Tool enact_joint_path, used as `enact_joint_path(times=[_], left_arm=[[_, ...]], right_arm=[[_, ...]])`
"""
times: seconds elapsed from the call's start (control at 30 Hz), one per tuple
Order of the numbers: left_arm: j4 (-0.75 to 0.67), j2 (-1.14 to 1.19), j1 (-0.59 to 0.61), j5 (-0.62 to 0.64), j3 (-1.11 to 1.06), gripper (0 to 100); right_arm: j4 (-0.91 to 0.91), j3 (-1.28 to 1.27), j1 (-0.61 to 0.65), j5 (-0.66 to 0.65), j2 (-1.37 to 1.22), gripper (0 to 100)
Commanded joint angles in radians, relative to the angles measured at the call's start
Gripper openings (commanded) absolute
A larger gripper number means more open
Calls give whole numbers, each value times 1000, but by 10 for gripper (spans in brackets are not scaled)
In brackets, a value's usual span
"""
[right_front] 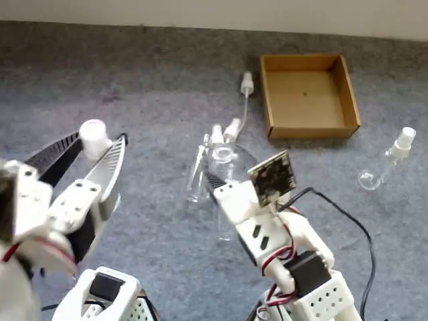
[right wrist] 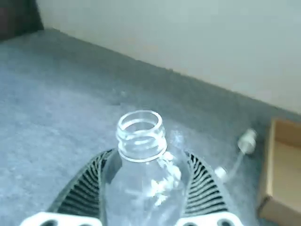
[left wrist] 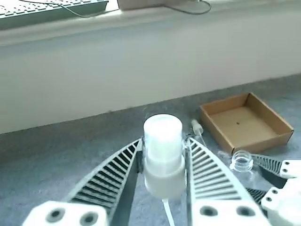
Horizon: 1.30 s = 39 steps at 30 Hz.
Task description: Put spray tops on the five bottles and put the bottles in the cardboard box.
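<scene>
**Figure: a spray top and an open bottle, each held in a gripper, short of the box**

All positions are given relative to the shallow brown cardboard box point(right_front: 313, 131), which sits open side up on the grey carpet point(right_front: 154, 80).

The left gripper point(left wrist: 163, 141) is clamped on a white plastic spray top point(left wrist: 163, 155). Its ribbed fingers press the cap from both sides, and a thin tube hangs beneath. Seen from above, it is well apart from the box, far off its left side.

The right gripper point(right wrist: 148, 157) grips a clear plastic bottle point(right wrist: 141, 136) around the body, with the threaded neck open. It is near the box, off its front left corner.

A loose white spray top with a tube point(right_front: 247, 83) lies just beside the box's left wall. Two more white tops point(right_front: 224, 132) and a clear bottle lying on its side point(right_front: 198, 170) are near the held bottle. A capped clear bottle point(right_front: 388, 160) lies near the box's front right corner.
</scene>
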State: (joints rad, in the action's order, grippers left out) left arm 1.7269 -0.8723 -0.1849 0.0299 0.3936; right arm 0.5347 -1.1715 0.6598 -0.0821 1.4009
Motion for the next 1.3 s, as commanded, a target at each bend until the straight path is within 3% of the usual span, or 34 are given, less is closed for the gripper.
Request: enact_joint_path(times=[0.0, 0.23, 0.37, 0.63, 0.97, 1.27], left_arm=[[-137, -166, -19, 69, -117, 102], [-617, -475, -19, 207, -483, 97], [-799, -567, -18, 204, -598, 7], [-795, -568, -18, 206, -608, 13], [-795, -568, -21, 215, -619, 13], [-795, -568, -234, 233, -704, 13]], right_arm=[[-130, 16, 136, 5, 4, 5], [-203, -68, 321, 6, 5, 5], [-208, -113, 344, 5, 5, 5], [-213, -125, 341, 6, 5, 5], [-358, -200, 320, 6, 5, 5], [-355, -203, 298, 11, 8, 5]])
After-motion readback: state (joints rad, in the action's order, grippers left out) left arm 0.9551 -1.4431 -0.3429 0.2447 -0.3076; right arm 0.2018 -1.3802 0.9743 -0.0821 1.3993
